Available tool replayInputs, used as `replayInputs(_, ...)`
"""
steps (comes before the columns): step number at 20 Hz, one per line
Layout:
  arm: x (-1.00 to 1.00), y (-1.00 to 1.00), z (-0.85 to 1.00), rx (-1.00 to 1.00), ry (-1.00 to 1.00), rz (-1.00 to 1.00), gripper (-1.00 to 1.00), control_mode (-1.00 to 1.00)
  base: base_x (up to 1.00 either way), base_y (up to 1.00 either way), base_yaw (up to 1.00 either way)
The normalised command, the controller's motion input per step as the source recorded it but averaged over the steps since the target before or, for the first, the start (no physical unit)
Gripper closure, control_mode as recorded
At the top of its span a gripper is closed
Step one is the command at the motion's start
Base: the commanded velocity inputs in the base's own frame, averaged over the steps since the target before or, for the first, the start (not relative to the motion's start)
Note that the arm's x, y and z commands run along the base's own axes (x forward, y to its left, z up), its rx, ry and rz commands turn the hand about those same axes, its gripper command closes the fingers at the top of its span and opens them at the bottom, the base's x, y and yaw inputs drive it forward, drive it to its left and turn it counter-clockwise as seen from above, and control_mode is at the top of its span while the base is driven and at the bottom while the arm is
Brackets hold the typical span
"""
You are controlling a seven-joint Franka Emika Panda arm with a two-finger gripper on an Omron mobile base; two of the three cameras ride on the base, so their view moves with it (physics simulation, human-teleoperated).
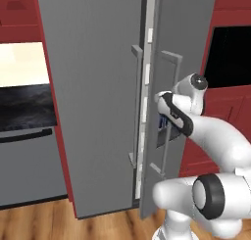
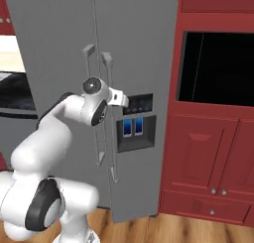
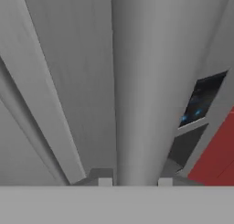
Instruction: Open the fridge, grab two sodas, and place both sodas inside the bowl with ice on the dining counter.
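The gripper (image 3: 135, 182) is clamped on the long grey vertical bar handle (image 3: 137, 81) of the tall grey fridge's (image 1: 93, 111) right door (image 1: 184, 33), apparently slightly ajar, ready for pulling.

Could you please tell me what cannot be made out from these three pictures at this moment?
- Fridge interior: in the left base view the right door stands barely ajar, so shelves and sodas stay hidden.
- Pincer tips: in the hand view, cut off at the bottom either side of the handle; in both base views the hand covers them.
- Handle ends: beyond the hand view's edges.
- Dispenser markings: too small in the right base view.
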Motion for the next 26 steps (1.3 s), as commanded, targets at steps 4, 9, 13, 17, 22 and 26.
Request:
replayInputs(4,-0.97,-0.64,0.06,0.06,0.00,0.00,-1.00,-1.00,0.00,0.00,0.00)
replayInputs(9,-0.63,-0.20,0.06,0.02,-0.01,-0.01,-1.00,-1.00,0.00,0.00,0.00)
replayInputs(13,-0.83,-0.05,0.43,0.00,-0.09,0.00,-1.00,-1.00,0.00,0.00,0.00)
replayInputs(17,-0.49,0.19,0.63,-0.02,-0.03,0.00,-1.00,-1.00,0.00,0.00,0.00)
replayInputs(22,-0.07,0.73,0.50,-0.12,-0.01,0.00,-1.00,-1.00,0.00,0.00,0.00)
replayInputs(26,0.21,0.89,0.25,-0.15,0.03,0.00,-1.00,-1.00,0.00,0.00,0.00)
